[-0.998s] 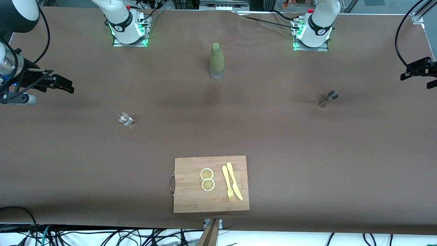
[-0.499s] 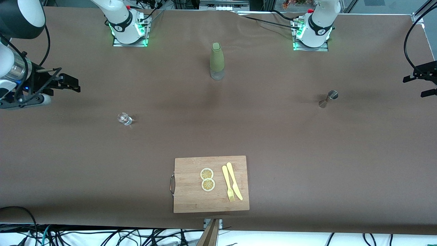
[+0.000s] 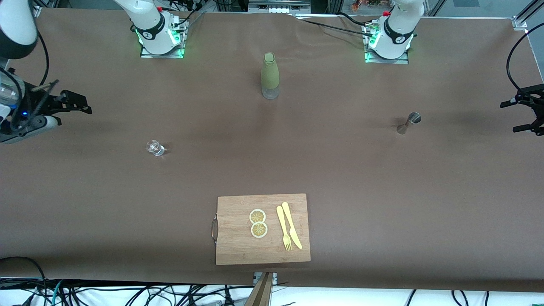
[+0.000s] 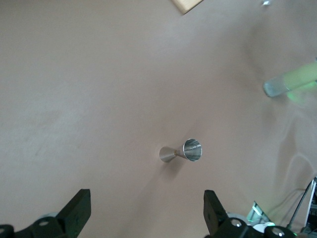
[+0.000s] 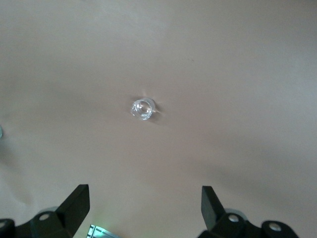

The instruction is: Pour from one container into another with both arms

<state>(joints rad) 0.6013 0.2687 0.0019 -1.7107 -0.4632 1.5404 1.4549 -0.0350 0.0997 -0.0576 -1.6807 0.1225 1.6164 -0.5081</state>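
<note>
Black right pincer (image 3: pixel 85 106) spread, drawn back slightly, left pincer (image 3: pixel 516 114) spread, shifted lower, both empty

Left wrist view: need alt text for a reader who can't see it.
A small metal measuring cup stands alone on the brown table, with the left gripper open above it and holding nothing. At the picture's edges show a green bottle and one corner of a wooden cutting board.
</note>
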